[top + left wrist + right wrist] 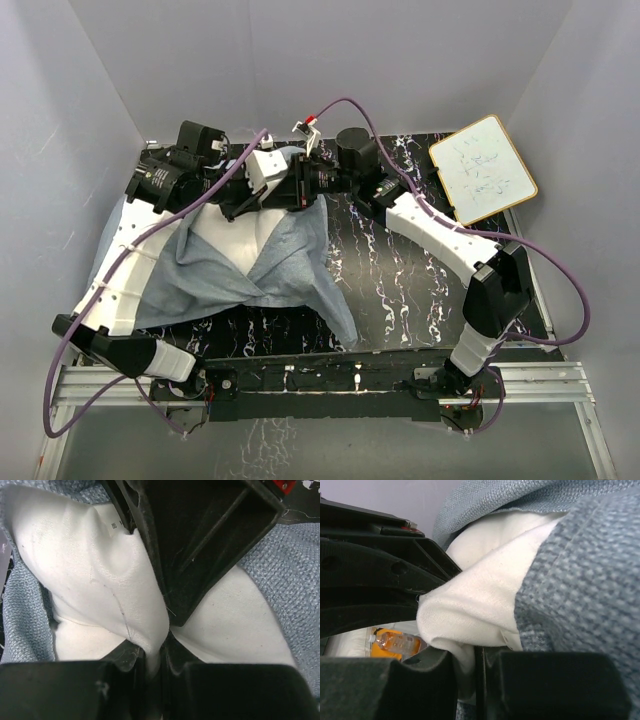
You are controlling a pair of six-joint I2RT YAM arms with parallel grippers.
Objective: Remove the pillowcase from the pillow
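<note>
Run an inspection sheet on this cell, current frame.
Surface: black marbled table, white veining.
Job's things: pillowcase pale grey-blue side out, spread over the left half; white pillow shows through its opening, still inside.
Clutter: white framed board with writing, far right corner.
Grippers: left gripper and right gripper each shut on a pinch of white pillow fabric, nose to nose.
Cables: purple cables loop over both arms.
Surroundings: white enclosure walls; metal rail at the near edge.
</note>
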